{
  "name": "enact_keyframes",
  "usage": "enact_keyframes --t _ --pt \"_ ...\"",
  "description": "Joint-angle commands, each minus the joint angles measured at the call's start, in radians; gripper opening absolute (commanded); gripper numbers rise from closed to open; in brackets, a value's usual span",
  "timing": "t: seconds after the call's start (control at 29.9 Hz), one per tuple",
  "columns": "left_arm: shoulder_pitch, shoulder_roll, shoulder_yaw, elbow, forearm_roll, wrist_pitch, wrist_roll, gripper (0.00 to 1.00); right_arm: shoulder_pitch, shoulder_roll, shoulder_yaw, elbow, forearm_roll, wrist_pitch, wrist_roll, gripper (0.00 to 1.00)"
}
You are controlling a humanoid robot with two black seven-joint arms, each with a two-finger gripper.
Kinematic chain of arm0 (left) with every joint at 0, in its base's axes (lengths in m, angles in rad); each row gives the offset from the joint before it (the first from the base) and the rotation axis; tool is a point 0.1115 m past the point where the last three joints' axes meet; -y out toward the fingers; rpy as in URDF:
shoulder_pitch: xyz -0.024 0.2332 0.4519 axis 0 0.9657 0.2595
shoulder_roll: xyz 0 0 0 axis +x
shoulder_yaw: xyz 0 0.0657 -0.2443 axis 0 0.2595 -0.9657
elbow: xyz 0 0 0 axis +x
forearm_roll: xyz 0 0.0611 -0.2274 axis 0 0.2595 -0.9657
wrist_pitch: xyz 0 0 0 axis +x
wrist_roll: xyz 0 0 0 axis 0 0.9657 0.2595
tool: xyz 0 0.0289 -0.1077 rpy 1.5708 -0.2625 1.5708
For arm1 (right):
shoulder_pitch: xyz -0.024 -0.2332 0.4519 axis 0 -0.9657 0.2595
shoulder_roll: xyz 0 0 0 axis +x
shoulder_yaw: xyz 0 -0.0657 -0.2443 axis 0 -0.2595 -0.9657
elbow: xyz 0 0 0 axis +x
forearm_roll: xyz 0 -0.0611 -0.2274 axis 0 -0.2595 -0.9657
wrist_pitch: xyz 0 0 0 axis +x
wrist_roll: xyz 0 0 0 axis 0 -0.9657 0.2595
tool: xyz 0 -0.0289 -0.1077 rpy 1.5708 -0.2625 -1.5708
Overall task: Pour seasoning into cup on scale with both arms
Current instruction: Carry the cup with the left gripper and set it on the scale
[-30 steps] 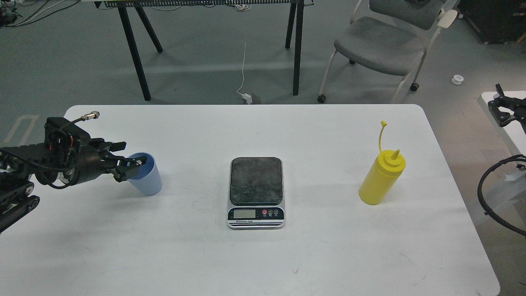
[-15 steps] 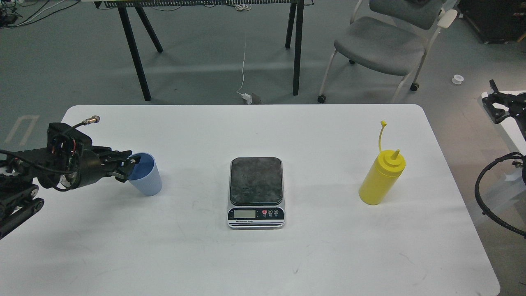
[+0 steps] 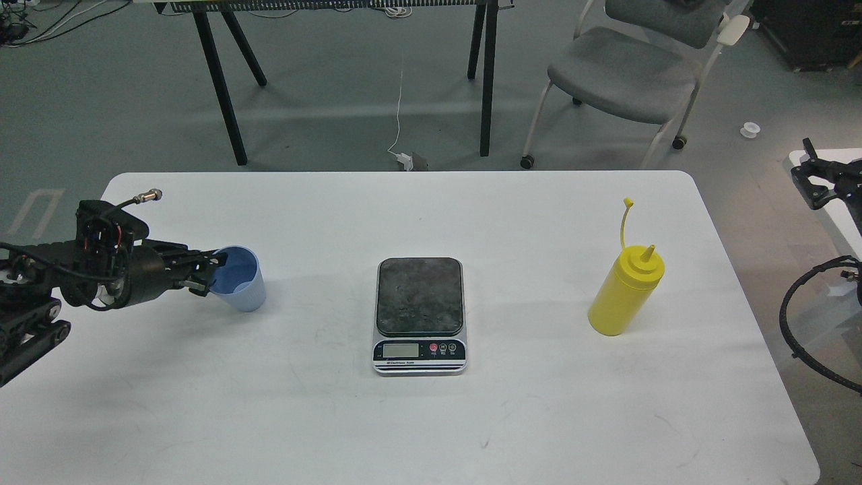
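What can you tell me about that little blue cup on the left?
The cup is small, pale blue, plastic-looking, tapered, with no handle and fine ribs low down. It looks empty and is held just off the white table, left of the scale. The left gripper is shut on its near rim.

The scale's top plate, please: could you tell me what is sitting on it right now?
Nothing rests on the scale; its dark worn plate is bare. The cup is left of it, just off the table, at the left hand; the bottle stands to its right.
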Motion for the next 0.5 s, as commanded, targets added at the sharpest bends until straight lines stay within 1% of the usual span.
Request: enact_keyframes --t 0.0,0.13,0.2,0.27,0.3,0.4,0.47 --pt "-0.102 0.005 -0.001 -0.083 -0.038 -0.113 -0.012 0.03 -0.005 -0.017 0.009 0.000 0.000 0.000 0.000 0.99" --pt "-0.254 -0.002 -0.002 -0.205 -0.077 -0.312 -0.012 0.01 -0.025 -0.032 0.028 0.000 0.002 0.000 0.000 0.99" --pt "-0.323 -0.026 -0.002 -0.242 -0.078 -0.380 -0.012 0.00 -0.031 -0.043 0.028 0.000 0.002 0.000 0.000 0.99" --pt "-0.374 -0.115 0.001 -0.247 -0.075 -0.389 -0.004 0.00 -0.032 -0.052 0.032 0.000 0.003 0.000 0.000 0.99" --pt "-0.391 -0.165 0.004 -0.241 -0.074 -0.389 0.009 0.00 -0.034 -0.057 0.032 0.000 0.003 0.000 0.000 0.99" --pt "-0.415 -0.254 0.024 -0.232 -0.069 -0.389 0.044 0.00 -0.037 -0.068 0.035 0.000 0.005 0.000 0.000 0.99" --pt "-0.417 -0.308 0.063 -0.207 -0.069 -0.389 0.079 0.00 -0.039 -0.069 0.043 0.000 0.005 0.000 0.000 0.99"
